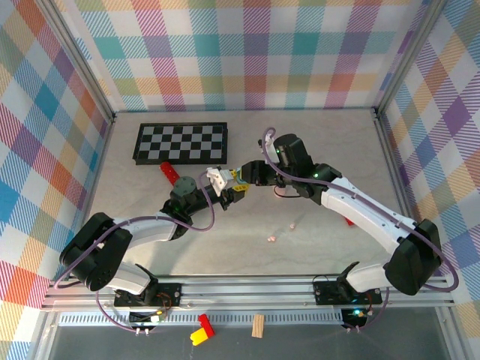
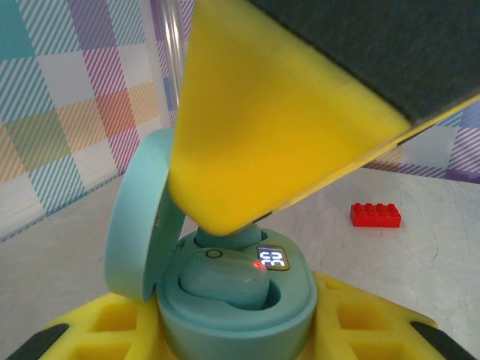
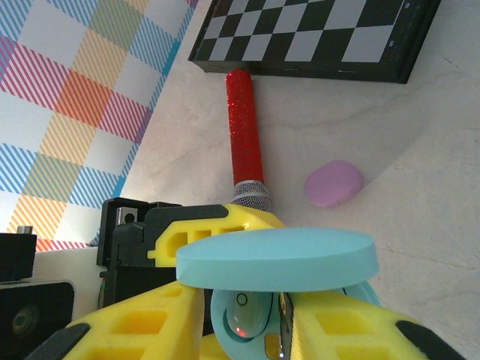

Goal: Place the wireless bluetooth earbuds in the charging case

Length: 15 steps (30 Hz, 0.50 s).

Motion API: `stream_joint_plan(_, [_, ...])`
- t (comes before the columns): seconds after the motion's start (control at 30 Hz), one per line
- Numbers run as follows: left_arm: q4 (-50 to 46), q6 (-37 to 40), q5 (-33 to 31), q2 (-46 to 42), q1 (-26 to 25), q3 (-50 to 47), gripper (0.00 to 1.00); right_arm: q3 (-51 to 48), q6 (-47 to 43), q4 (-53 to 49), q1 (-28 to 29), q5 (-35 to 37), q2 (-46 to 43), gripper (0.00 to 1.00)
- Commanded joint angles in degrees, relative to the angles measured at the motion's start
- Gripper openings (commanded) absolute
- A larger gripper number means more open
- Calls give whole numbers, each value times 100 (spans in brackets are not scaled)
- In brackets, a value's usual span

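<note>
The left gripper [image 1: 223,183] and the right gripper [image 1: 241,181] met above the middle of the pale marbled desk [image 1: 322,142]. In the left wrist view the left gripper [image 2: 232,334] was clenched on a mint-green oval plastic charging case [image 2: 289,304], with its yellow fingers [image 2: 97,322] against both sides of the case body. The round lid [image 2: 135,225] stood open, upright at the left. One mint-green earbud [image 2: 225,281] lay in the front pocket of the case. A second mint-green earbud [image 2: 225,238] sat at the back pocket, and a yellow finger of the right gripper touched it from above. A small display [image 2: 272,257] in the case showed white digits.

In the right wrist view the fingers [image 3: 135,330] of the right gripper [image 3: 244,334] stood on both sides of the earbud inside the case. I cannot tell if they pressed on it.

A tiny pink earbud [image 1: 271,238] and another pink earbud [image 1: 292,225] lay on the desk toward the near edge, well apart from the case. A black-and-white chessboard [image 1: 180,142] lay near the far edge, with a red glitter stick [image 3: 241,131] touching it and a purple oval pebble-shaped case [image 3: 334,184] beside that stick. A red toy brick [image 2: 375,214] lay on the desk too.
</note>
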Motion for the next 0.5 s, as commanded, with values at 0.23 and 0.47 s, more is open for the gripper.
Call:
stream_joint_plan(0.23, [412, 7, -31, 118, -50, 119, 29, -107, -167, 202, -2, -341, -249, 31])
stream_joint_plan(0.47, [371, 49, -73, 150, 37, 57, 29, -385, -402, 492, 3, -336, -848, 32])
